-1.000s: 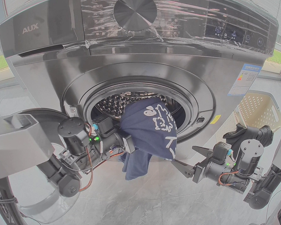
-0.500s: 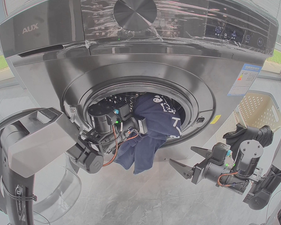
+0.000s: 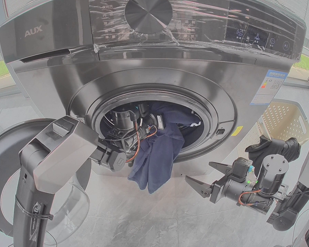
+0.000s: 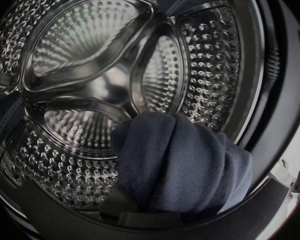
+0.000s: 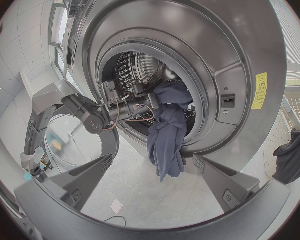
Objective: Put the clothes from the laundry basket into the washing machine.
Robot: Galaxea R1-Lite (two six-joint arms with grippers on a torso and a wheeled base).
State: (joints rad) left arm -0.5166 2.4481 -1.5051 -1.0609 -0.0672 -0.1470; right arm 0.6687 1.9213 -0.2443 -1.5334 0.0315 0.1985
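Note:
A navy blue garment point(image 3: 161, 148) lies half inside the washing machine's drum point(image 4: 90, 50). Its upper part is bunched within the opening and its tail hangs over the door rim point(image 3: 195, 151) toward the floor. My left gripper point(image 3: 164, 120) is inside the drum mouth, shut on the bunched cloth point(image 4: 176, 157), which covers its fingers. My right gripper point(image 3: 199, 170) hovers open below and to the right of the opening, holding nothing. A black garment point(image 3: 274, 146) drapes over the edge of the cream laundry basket point(image 3: 288, 120) at the right.
The round glass door point(image 3: 3, 162) stands swung open at the left, beside my left arm. Grey tiled floor point(image 3: 154, 216) stretches in front of the machine. The basket stands close against the machine's right side, behind my right arm.
My left arm has pushed deeper into the drum, taking the navy garment with it; the white-printed part is now mostly inside. The right gripper has stayed in place, still open.

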